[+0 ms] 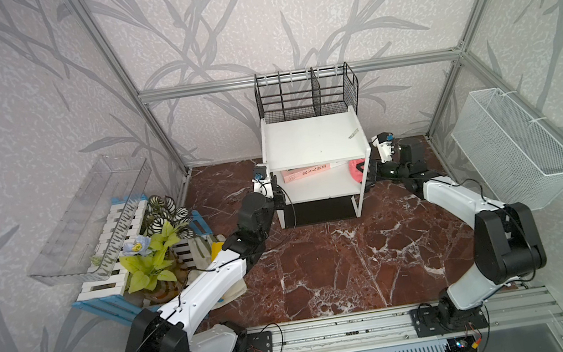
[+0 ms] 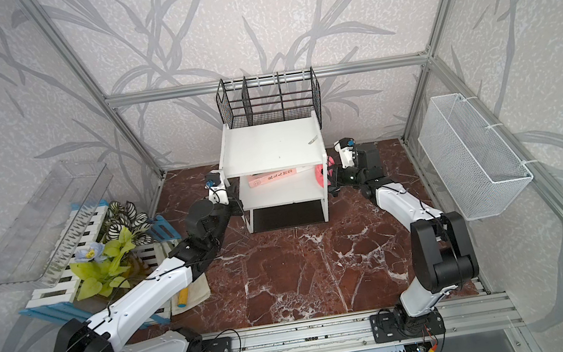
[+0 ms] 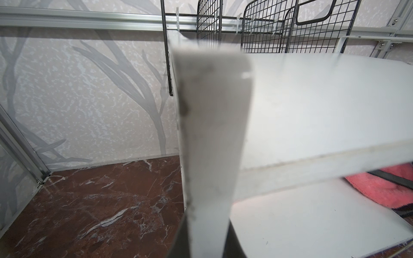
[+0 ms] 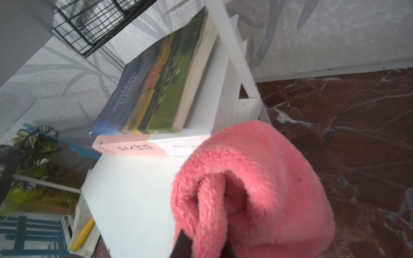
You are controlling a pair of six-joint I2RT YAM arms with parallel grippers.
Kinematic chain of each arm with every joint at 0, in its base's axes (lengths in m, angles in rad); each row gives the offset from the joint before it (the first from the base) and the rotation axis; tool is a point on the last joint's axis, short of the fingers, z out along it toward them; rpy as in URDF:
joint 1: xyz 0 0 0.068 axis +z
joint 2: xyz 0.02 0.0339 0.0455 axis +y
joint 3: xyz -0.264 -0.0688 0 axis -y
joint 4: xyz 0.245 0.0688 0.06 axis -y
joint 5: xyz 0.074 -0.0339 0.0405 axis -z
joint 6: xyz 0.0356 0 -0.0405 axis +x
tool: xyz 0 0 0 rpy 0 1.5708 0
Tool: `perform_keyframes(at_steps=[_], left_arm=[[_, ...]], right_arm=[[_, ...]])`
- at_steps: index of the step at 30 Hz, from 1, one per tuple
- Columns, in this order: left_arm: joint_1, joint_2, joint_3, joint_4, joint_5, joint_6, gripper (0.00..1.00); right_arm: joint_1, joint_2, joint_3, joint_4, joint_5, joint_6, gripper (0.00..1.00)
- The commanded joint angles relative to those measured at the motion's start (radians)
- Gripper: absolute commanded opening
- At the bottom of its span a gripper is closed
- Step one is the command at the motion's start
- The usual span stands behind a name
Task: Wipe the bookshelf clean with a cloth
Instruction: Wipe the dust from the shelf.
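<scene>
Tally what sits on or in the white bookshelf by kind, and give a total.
Books: 2, the Animal Farm book lying on a pink-spined book, on the middle board of the bookshelf
Cloth: 1, the pink cloth, at that board's edge
Scrap: 1, a small grey scrap on the top board
Total: 4
</scene>
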Motion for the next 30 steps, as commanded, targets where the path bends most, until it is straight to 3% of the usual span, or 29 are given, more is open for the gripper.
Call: perform_keyframes(at_steps=[1,3,5,8,10,12,17,22,30], left_arm=[[-0.002,0.032,0.029,-0.035,-0.004,-0.095,0.02],[-0.002,0.027,0.017,-0.043,-0.026,-0.106,0.15],[-0.001,0.011,-0.006,-0.035,-0.027,-0.100,0.17],[0.001,-0.013,-0.027,-0.026,-0.009,-0.093,0.13],[0.002,-0.025,-0.034,-0.026,-0.004,-0.091,0.05],[0.003,-0.030,-0.035,-0.025,-0.004,-0.087,0.00],[0.003,-0.033,-0.032,-0.013,-0.004,-0.089,0.00],[0.003,-0.014,-0.022,0.010,0.043,-0.108,0.00],[-0.003,0.015,0.001,0.018,0.059,-0.142,0.00]], right_arm=[[0.010,-0.068,-0.046,-0.039,-0.007,-0.066,0.00],[0.010,-0.104,-0.071,-0.054,0.092,-0.051,0.00],[0.009,-0.143,-0.091,-0.054,0.224,-0.029,0.00],[-0.004,-0.181,-0.116,-0.012,0.391,0.020,0.00],[-0.029,-0.170,-0.101,0.025,0.417,0.042,0.00],[-0.048,-0.125,-0.035,0.019,0.381,0.043,0.00],[-0.048,0.043,0.145,0.019,0.168,-0.009,0.00],[-0.047,0.132,0.204,0.108,0.114,-0.008,0.00],[-0.018,0.227,0.293,0.038,-0.036,-0.065,0.00]])
